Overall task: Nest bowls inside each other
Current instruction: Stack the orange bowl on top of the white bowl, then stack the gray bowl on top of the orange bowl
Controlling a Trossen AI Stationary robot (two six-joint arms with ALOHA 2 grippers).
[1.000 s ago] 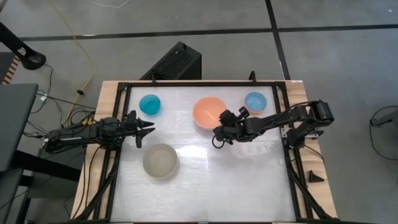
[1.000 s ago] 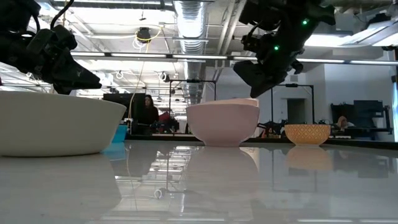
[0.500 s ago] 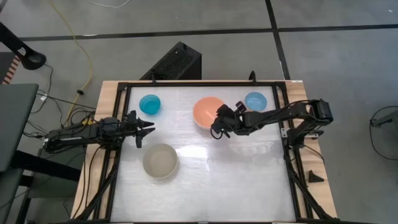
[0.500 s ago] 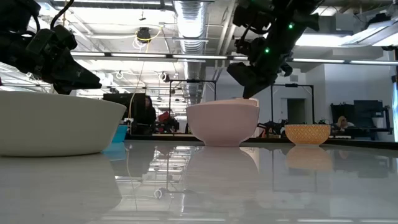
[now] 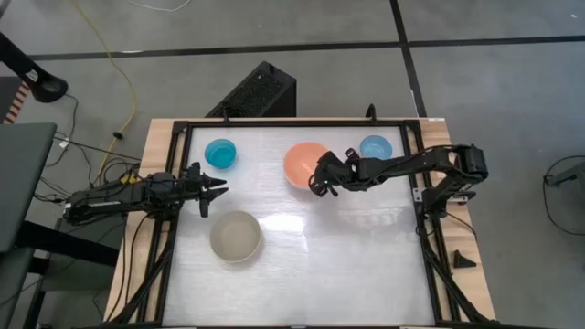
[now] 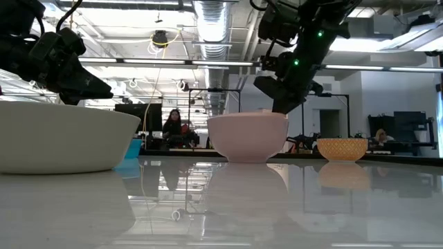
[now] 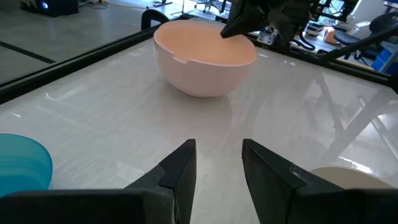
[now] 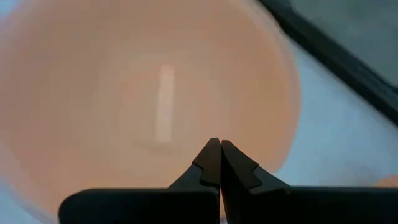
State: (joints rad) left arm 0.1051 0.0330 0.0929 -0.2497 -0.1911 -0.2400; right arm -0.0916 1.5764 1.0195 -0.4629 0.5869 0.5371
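A salmon-orange bowl (image 5: 304, 164) stands upright at the table's far middle. A cyan-blue bowl (image 5: 220, 153) is to its left, a light blue bowl (image 5: 376, 148) to its right, and a grey-beige bowl (image 5: 236, 237) sits nearer the front. My right gripper (image 5: 317, 188) is shut and slants down over the salmon bowl's right rim (image 7: 239, 38), pointing into the hollow (image 8: 155, 106). My left gripper (image 7: 217, 163) waits open at the table's left, above the surface and aimed at the salmon bowl (image 7: 205, 59). My right gripper's shut fingertips (image 6: 280, 108) stand right at the salmon bowl's rim (image 6: 263, 115), coming from the table's right and slanting down. I cannot tell whether they touch it. The bowl stands upright on the table.
A black frame (image 5: 416, 196) borders the white tabletop. The wide near half of the table (image 5: 338, 265) lies right of the grey-beige bowl. People sit in the room beyond the table's far edge in the low view.
My right gripper, still shut, has swung toward the table's far edge and come up to the salmon bowl's right rim, tipping as it went. The salmon bowl's raised inner rim has sunk lower; the other bowls have stayed where they were.
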